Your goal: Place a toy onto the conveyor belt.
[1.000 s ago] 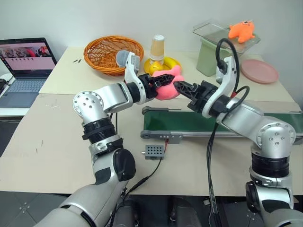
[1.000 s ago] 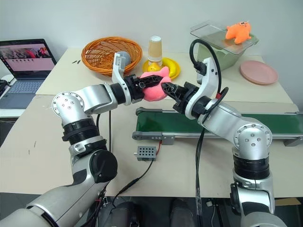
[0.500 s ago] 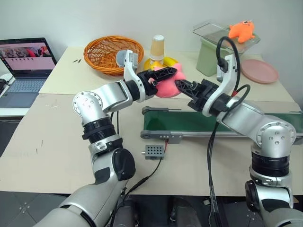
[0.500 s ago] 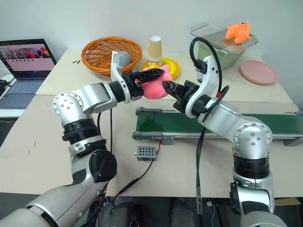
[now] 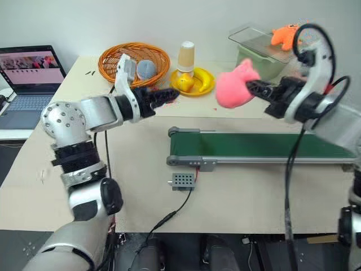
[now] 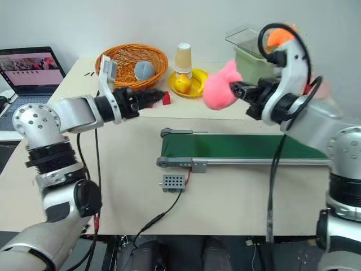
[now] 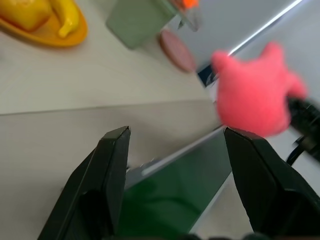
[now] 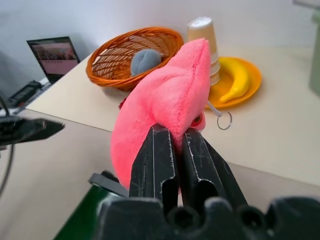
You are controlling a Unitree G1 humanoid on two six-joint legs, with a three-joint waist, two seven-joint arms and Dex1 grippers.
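- The right end effector point(image 5: 251, 86) has its two black fingers pressed together, pinching a pink plush toy point(image 5: 236, 89) by its edge. In the right wrist view the fingers point(image 8: 155, 165) bite into the plush fabric from below.
- The toy hangs in the air in front of this end effector, on the side toward the robot's left, and touches nothing else.
- The left end effector point(image 5: 168, 94) is spread and empty, with a clear gap between its fingers point(image 7: 107, 170) in the left wrist view. It points toward the right arm, well apart from the toy.
- The conveyor belt point(image 5: 254, 145) lies on the beige surface point(image 5: 103, 146), below the toy and the right end effector and nearer the robot. It is dark green with grey side rails.
- The belt's long axis runs side to side across the robot's front, from about the middle of the surface out to its right.
- The belt's near-left end sits roughly under the toy, slightly to the toy's left. The two end effectors are about equally near to the belt.
- Judging from this, the coming move is a lowering of the right end effector, drawn a little toward the robot, so the toy meets the green strip between the rails before the fingers part.
- Beyond the left end effector stand a wicker basket point(image 5: 135, 59) and a yellow plate point(image 5: 193, 82) carrying a banana.
- A laptop point(image 5: 31, 76) sits at the far left.
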